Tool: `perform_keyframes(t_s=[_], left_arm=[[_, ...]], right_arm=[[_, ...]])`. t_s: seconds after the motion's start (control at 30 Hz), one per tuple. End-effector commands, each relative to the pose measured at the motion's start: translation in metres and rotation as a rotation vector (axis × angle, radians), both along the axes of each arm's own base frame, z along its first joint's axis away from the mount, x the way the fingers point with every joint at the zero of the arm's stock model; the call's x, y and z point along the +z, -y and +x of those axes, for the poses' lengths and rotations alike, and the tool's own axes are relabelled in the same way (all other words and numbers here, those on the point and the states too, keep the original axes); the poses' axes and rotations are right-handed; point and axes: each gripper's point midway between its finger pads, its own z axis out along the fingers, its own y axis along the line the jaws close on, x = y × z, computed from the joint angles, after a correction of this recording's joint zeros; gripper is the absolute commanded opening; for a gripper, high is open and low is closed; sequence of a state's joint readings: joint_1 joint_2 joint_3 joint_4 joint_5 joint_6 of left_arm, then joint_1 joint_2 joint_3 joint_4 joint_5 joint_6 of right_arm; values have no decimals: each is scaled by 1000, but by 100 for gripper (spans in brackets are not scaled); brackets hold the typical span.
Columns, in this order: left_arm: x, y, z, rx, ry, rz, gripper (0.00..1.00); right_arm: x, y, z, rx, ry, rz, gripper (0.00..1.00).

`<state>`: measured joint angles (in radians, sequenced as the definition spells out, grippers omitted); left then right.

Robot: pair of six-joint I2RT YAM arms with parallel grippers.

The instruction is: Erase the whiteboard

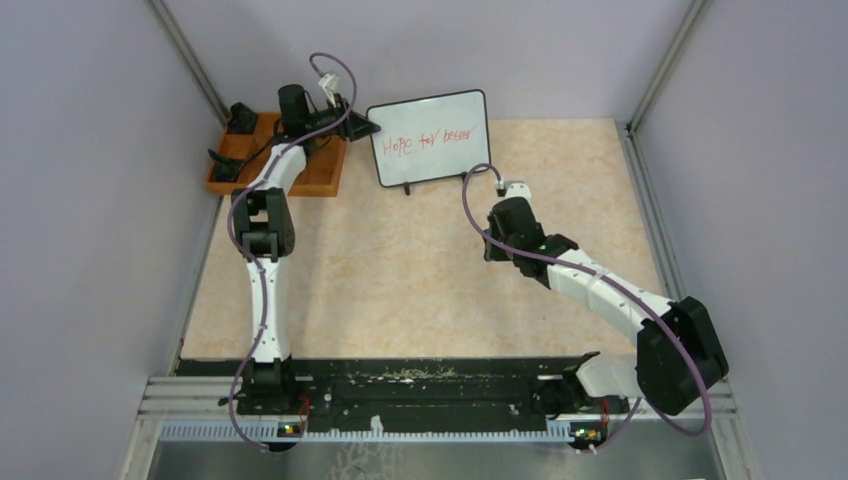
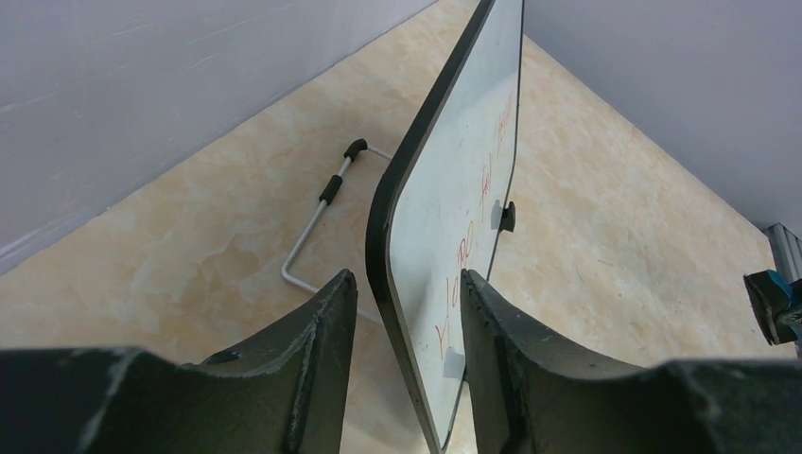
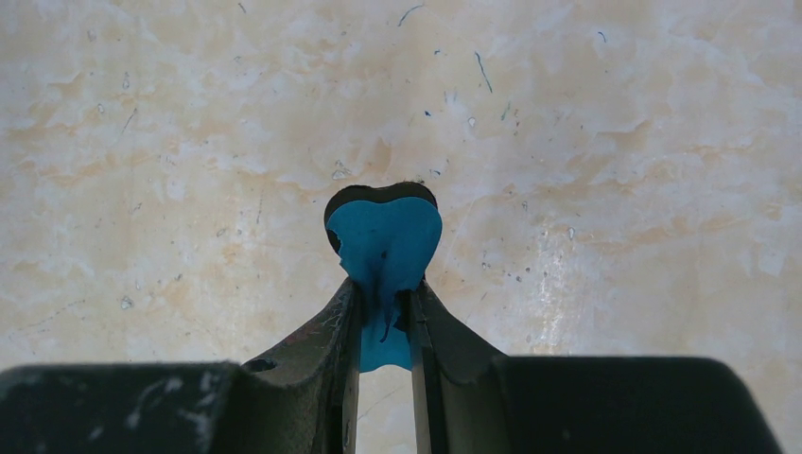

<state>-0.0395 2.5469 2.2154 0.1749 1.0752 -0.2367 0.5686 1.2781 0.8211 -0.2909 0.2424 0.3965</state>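
The whiteboard (image 1: 430, 138) stands upright at the back of the table, with red handwriting on its face. My left gripper (image 1: 365, 127) is open at the board's left edge. In the left wrist view (image 2: 407, 284) its two fingers straddle the black frame of the whiteboard (image 2: 473, 180) with small gaps on both sides. My right gripper (image 1: 498, 243) hangs over the table in front of the board, to its right. In the right wrist view (image 3: 383, 288) it is shut on a blue eraser (image 3: 383, 236) that points down at the bare tabletop.
An orange wooden tray (image 1: 318, 178) with black items (image 1: 240, 118) sits at the back left, under my left arm. The board's wire stand (image 2: 317, 213) rests on the table behind it. Grey walls close in the back and sides.
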Motion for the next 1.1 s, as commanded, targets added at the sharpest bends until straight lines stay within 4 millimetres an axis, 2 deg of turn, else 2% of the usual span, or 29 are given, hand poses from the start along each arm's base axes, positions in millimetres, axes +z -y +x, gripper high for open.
perform_keyframes(t_s=[0.0, 0.37, 0.8, 1.07], left_arm=[[16, 6, 2, -26, 55, -13, 49], [23, 6, 1, -30, 61, -23, 40], [21, 9, 1, -36, 56, -24, 31], [13, 8, 2, -32, 44, -16, 24]], right_arm=[[27, -10, 12, -5, 84, 52, 0], [26, -10, 12, -4, 82, 55, 0], [25, -9, 11, -5, 83, 55, 0], [27, -8, 13, -10, 98, 46, 0]])
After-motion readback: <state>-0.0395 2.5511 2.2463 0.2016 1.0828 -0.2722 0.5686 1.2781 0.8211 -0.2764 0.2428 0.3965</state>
